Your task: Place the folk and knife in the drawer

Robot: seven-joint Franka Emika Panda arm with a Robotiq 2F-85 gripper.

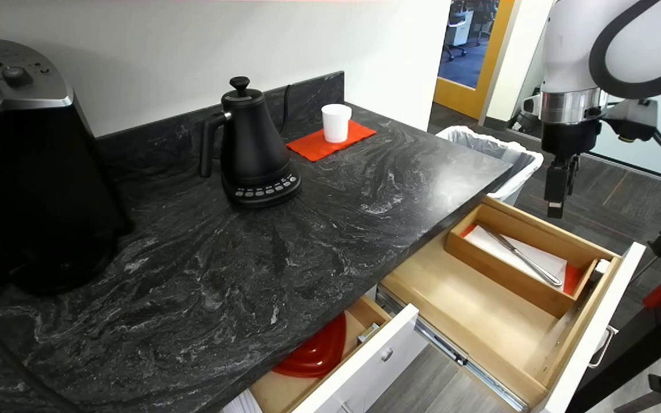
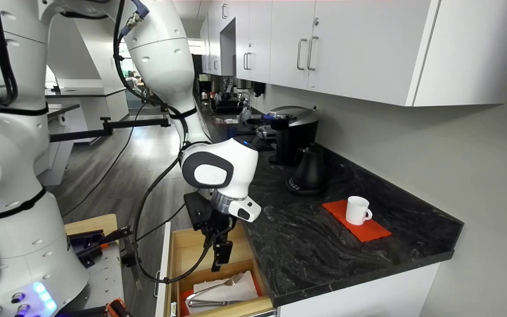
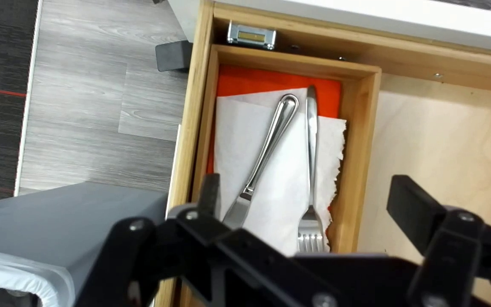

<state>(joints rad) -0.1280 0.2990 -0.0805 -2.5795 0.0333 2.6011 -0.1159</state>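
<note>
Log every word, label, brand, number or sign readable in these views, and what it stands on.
No text can be read with certainty.
Kettle base: small pale markings, too small to read.
Top panel of the tall black machine: markings too small to read.
Fork and knife: no lettering visible.

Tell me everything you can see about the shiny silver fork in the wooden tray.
The shiny silver, metal-looking fork has a slender handle and tined head. It lies inside the rectangular light-wood tray, mostly on torn-edged white paper; its handle end extends past the paper over the red-orange sheet, toward the white drawer front. It lies beside the silver table knife, apart from it. The open black hand is above, not touching it. The tine tips may be partly hidden in the wrist view.
</note>
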